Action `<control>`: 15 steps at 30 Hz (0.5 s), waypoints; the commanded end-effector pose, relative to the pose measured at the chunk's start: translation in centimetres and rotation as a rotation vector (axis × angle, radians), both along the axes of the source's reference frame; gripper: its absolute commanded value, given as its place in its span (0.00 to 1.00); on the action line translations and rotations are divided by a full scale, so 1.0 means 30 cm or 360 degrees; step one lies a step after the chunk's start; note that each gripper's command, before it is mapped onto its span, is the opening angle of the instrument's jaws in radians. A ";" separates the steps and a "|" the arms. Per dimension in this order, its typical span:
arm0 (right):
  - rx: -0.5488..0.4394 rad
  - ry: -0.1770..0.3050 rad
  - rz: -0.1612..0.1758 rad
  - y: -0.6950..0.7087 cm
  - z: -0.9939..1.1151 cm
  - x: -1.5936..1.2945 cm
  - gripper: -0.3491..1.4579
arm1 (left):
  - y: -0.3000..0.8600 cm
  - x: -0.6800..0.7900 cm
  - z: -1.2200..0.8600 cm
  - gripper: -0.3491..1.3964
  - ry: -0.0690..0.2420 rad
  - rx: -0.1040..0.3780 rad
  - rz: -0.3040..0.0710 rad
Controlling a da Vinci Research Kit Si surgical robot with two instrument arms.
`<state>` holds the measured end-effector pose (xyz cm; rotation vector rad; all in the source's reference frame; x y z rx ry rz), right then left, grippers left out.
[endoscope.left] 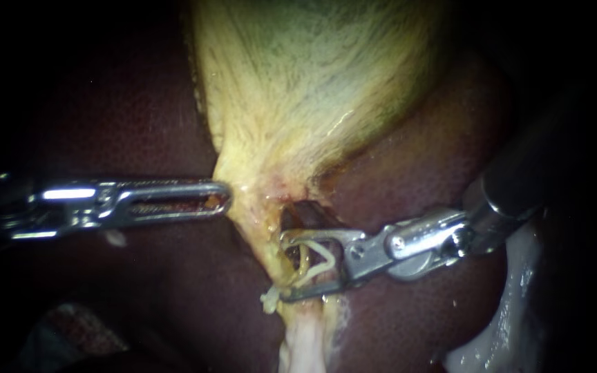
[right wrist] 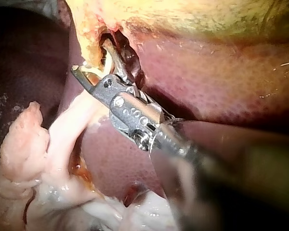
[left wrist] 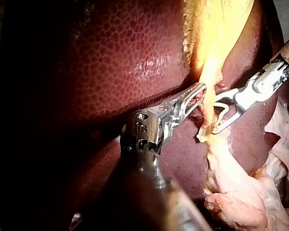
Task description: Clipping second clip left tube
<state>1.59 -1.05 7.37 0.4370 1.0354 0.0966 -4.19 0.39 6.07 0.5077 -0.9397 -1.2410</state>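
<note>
Just below the gallbladder (endoscope.left: 312, 90), where its yellow body narrows to a stalk against the dark liver (endoscope.left: 416, 173), my right instrument (endoscope.left: 282, 266) reaches in with its jaws spread wide. A pale clip (endoscope.left: 320, 261) sits between them, touching both. A thin yellowish tube (endoscope.left: 302, 257) runs down from the gallbladder through the open clip, so the jaws straddle it from either side. On the gallbladder's other flank, my left instrument (endoscope.left: 224, 197) has its jaws pressed together on the edge of the gallbladder wall. The endoscope and left wrist views both show the clip's V shape. The left wrist view shows far more of the pale, ragged tissue (left wrist: 241, 192) hanging below the gallbladder, beyond both tips. The right wrist view looks along the right shaft into a dark opening (right wrist: 127, 57) beside the tube, under the gallbladder, which the left wrist view hides.
</note>
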 end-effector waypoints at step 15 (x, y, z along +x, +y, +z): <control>0.0068 -0.0030 -0.0082 -0.0067 0.0016 0.0052 0.47 | 0.0002 -0.0024 -0.0006 0.00 0.0001 0.0001 -0.0004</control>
